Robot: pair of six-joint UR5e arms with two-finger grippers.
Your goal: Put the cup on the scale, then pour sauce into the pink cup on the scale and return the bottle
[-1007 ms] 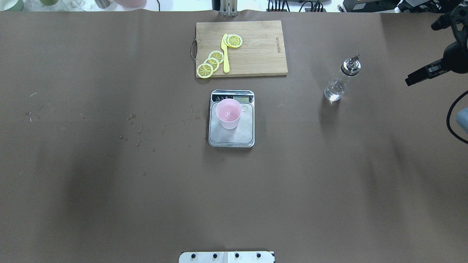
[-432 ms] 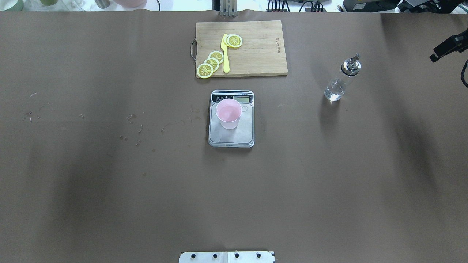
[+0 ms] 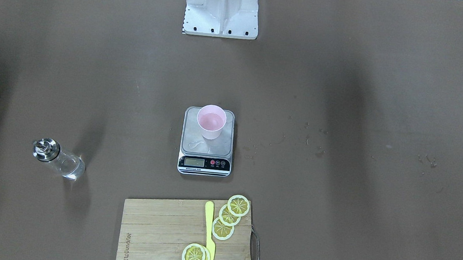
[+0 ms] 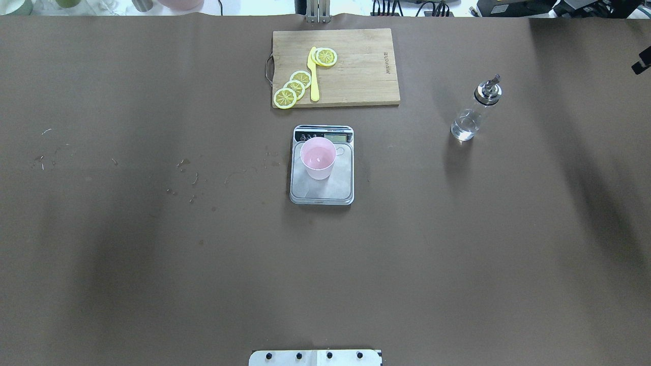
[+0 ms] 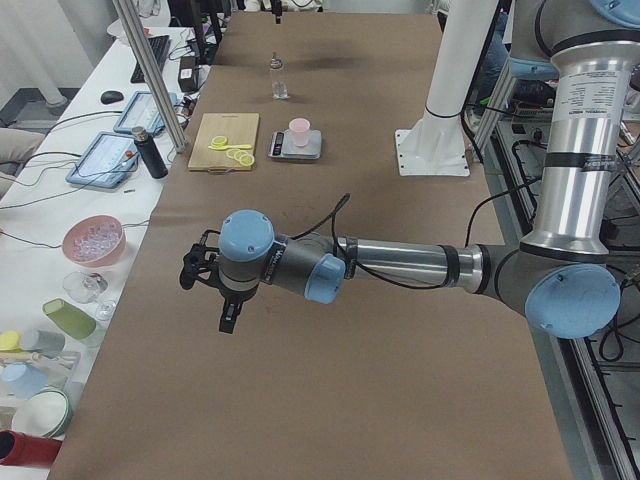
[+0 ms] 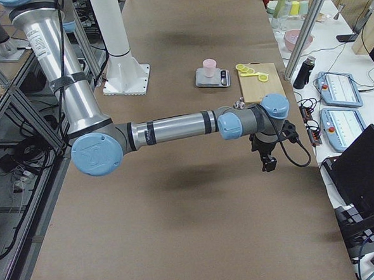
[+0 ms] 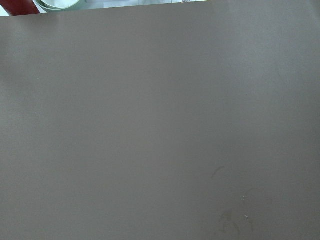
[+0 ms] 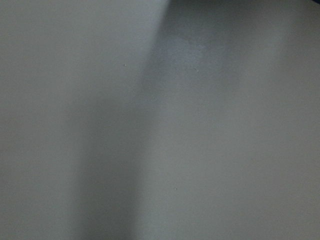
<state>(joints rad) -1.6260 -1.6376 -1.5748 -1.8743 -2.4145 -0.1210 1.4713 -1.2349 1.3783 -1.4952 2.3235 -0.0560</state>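
Small steel digital kitchen scale (image 4: 322,173): LCD digits too small to read. Black right gripper (image 4: 643,65), far right of scale: edge-cropped, fingers wide open.

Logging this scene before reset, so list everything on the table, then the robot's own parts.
scale: one, steel with black display strip, table centre
cup: one, pale pink, upright on the scale's platform
bottle: one, clear glass, metal pourer, robot's right side
cutting board: one, wooden, beyond the scale
lemon slices: apparently five, yellow, on the board
knife: one, yellow, among the slices
left gripper: one, black, above the table's left end
right gripper: one, black, above the table's right end
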